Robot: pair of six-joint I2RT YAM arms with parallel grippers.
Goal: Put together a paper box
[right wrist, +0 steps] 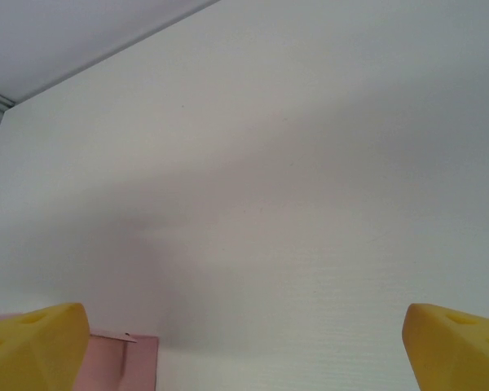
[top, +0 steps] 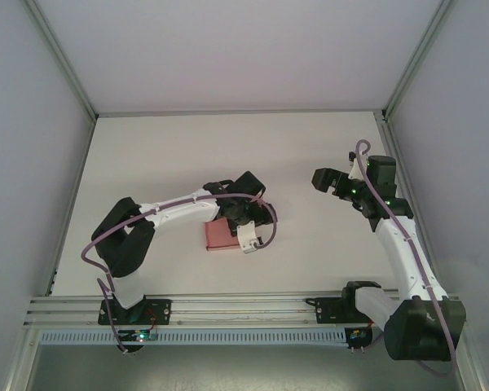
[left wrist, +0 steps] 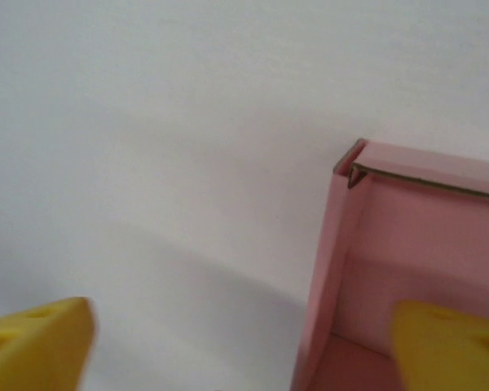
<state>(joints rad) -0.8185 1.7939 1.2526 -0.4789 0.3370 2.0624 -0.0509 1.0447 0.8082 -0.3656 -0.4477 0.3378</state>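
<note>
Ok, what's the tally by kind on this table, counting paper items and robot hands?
Pink paper box: 1
Robot hands: 2 (left hand and right hand, both open)
Total: 3

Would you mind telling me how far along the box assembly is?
Done: the paper box has side walls standing, joined at a corner. In hand: nothing; the left gripper is open astride one wall, the right gripper open over the table. Left: the top looks open, so closing probably remains.
</note>
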